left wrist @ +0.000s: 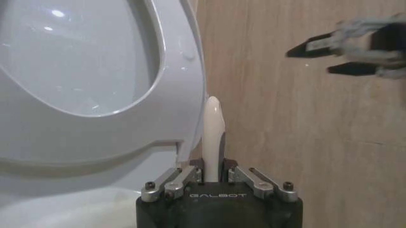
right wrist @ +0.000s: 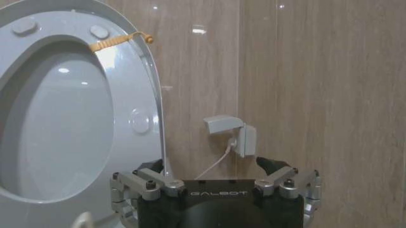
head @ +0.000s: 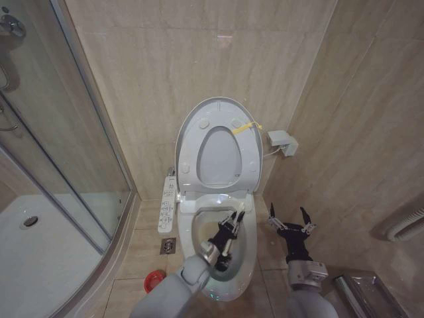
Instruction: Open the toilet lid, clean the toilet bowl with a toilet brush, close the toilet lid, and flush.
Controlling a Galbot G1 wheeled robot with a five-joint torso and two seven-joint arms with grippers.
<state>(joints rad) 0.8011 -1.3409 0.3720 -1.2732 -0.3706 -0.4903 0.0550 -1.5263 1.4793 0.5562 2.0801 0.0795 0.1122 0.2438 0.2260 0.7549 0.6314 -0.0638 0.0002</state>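
The toilet lid stands raised against the wall together with the seat ring, and a yellow strap hangs at its edge. Below them the white toilet bowl is uncovered. My left gripper hovers over the bowl, shut on the thin white handle of the toilet brush. The bristle head is hidden under the gripper. To the right of the bowl, my right gripper hangs open above the floor with nothing in it. The right wrist view also shows the lid.
A red cup holder sits on the floor left of the bowl, near a floor drain. A button-panel strip runs along the toilet's left side. A glass shower wall stands left, a wall socket right.
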